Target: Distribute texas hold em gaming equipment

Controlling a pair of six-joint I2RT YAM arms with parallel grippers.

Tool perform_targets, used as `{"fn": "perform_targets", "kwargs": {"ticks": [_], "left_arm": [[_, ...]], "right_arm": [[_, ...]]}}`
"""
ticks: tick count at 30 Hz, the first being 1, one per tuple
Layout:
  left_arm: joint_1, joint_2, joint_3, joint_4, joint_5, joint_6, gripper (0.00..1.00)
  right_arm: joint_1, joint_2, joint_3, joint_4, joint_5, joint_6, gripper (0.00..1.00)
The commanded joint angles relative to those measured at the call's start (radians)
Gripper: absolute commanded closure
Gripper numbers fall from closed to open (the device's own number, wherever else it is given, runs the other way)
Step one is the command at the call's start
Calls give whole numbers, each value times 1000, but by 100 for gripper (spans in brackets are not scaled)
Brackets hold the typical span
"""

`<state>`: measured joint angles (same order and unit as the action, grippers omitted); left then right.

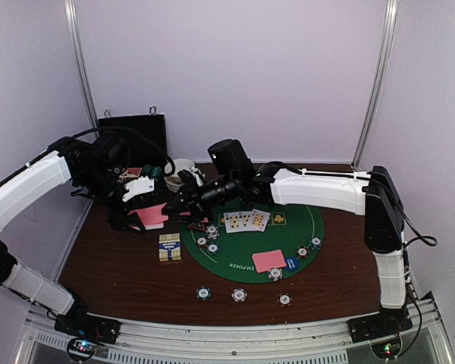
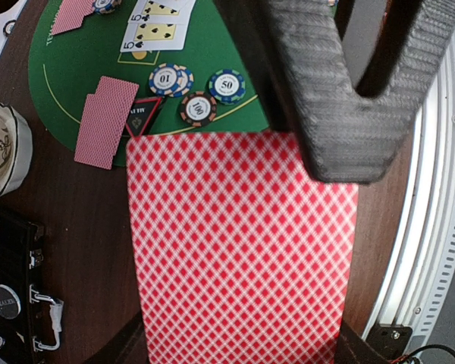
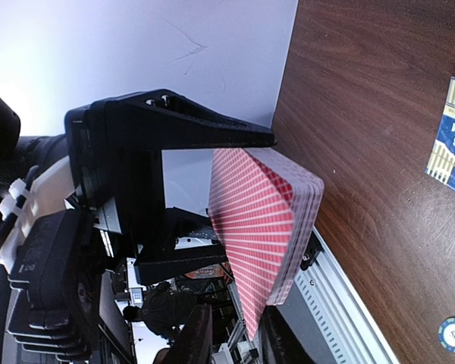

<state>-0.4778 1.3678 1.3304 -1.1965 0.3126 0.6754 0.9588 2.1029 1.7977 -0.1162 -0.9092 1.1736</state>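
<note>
My left gripper [image 1: 133,216] is shut on a deck of pink-backed cards [image 1: 153,215] above the table's left side. The deck [image 2: 239,243] fills the left wrist view, and one black finger [image 2: 318,98] of the right gripper rests at its far edge. My right gripper [image 1: 176,203] reaches across to it. Seen from the right wrist, the deck's [image 3: 262,227] lower corner dips between my right gripper's [image 3: 239,337] parted fingers, with a gap still showing. Striped chips [image 2: 198,108], a red-triangle marker [image 2: 140,115] and two face-down cards [image 2: 105,120] lie on the green mat [image 2: 68,83].
Face-up cards [image 1: 246,221], a pink card pair [image 1: 268,260] and a blue button [image 1: 291,264] lie on the mat. Three chips [image 1: 239,294] line the near table. A card box [image 1: 169,247] sits left of the mat. Black case [image 1: 133,133] and white bowl [image 1: 183,171] stand behind.
</note>
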Motion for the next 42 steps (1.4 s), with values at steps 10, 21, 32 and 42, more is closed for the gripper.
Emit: {"fn": "perform_targets", "kwargs": {"ticks": [10, 21, 32, 42], "left_arm": [[4, -11, -7, 38, 3, 13, 100], [3, -12, -4, 38, 6, 9, 100], [4, -7, 1, 37, -4, 10, 100], [4, 2, 5, 38, -13, 12, 100]], "right_arm": [[15, 28, 26, 148, -25, 84, 77], [17, 49, 10, 202, -23, 127, 94], [-65, -78, -157, 135, -23, 57, 100], [-327, -321, -476, -40, -13, -127, 100]]}}
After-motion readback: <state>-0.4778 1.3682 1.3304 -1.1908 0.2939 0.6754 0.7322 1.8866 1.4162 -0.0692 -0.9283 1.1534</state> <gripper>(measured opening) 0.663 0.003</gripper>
